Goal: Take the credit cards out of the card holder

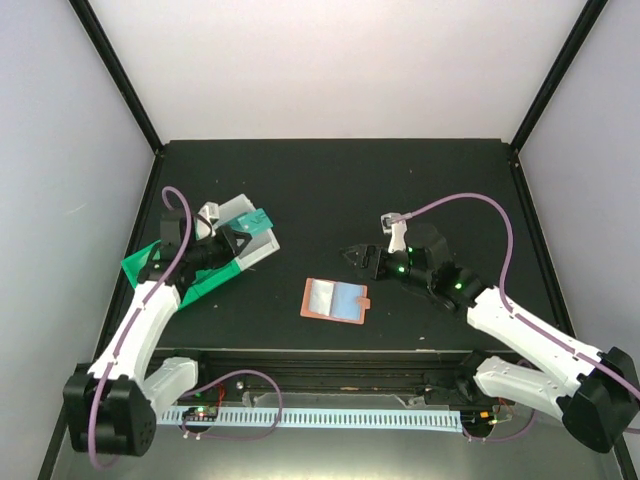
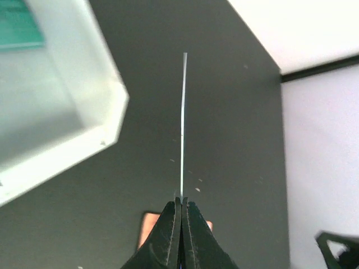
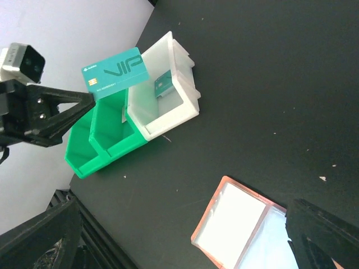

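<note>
Pinching one card [image 3: 115, 73], left end effector [image 2: 180, 204] hovers by one tray [image 3: 168, 120].

My top camera looked down from behind my bases over the whole table [image 1: 400, 190]. The left wrist view hugged my left pincer [image 2: 181, 200]; the right's stood farther off; both caught the tray [image 3: 171, 119].
</note>
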You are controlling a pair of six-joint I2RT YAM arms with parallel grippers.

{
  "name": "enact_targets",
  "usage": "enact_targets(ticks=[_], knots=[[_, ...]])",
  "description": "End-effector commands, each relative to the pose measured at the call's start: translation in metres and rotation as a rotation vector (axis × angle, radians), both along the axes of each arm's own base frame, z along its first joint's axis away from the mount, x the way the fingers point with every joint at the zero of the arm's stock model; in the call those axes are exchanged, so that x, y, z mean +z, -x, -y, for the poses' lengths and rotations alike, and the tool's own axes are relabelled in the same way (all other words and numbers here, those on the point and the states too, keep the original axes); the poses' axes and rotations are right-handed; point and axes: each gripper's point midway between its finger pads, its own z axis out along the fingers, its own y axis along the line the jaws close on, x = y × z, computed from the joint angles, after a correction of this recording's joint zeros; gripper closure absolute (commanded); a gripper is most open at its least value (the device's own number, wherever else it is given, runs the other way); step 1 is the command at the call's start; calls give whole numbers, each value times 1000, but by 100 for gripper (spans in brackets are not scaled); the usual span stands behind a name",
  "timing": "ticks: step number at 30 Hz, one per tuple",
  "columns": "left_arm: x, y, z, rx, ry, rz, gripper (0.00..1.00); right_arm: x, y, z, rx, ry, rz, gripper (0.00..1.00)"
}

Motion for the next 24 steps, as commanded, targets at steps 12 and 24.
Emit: enact_targets(ticks=[12,24], knots=[[-41,-50,-75,163,-183,-179,98,3,0,-1,7,-9,28,0],[-67,-85,-85,192,-182,-259,98,12,-5,-2,-6,-36,59,0]])
